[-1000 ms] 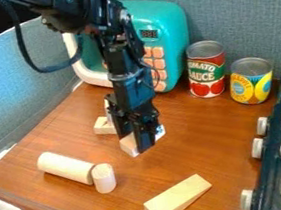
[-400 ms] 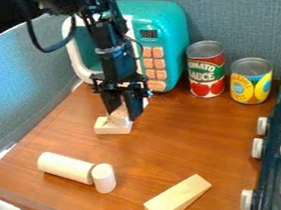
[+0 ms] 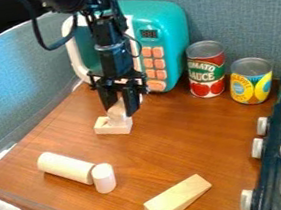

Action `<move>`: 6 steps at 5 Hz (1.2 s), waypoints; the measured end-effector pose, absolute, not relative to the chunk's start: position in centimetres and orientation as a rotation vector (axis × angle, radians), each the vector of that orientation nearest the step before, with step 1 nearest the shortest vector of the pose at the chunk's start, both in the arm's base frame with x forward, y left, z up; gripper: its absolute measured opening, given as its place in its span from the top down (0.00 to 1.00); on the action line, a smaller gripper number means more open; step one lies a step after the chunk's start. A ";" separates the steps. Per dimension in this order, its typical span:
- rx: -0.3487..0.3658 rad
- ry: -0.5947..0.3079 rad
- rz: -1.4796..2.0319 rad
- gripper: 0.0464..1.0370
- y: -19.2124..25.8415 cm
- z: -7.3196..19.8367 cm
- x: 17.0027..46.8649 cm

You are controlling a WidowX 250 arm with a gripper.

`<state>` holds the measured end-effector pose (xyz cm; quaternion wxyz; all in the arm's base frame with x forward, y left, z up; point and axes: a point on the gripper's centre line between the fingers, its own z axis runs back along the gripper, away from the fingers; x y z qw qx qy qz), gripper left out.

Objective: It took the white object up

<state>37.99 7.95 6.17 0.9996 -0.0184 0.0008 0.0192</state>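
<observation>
Near teal microwave (image 3: 170, 33), claw (image 3: 121, 110) low, pointing down

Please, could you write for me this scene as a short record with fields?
gripper: around a pale block
below that block: flat wooden block
wooden cylinders: one lying, one upright
wedge: lying nearest the camera
cans: red, yellow
behind gripper: toy microwave
right edge: toy stove
</observation>
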 end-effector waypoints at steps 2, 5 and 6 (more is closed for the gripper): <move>-0.058 -0.012 -0.017 0.50 7.0 6.2 36.9; -0.068 -0.014 -0.057 0.50 6.4 6.3 35.9; -0.059 -0.028 -0.058 0.50 6.5 6.3 36.1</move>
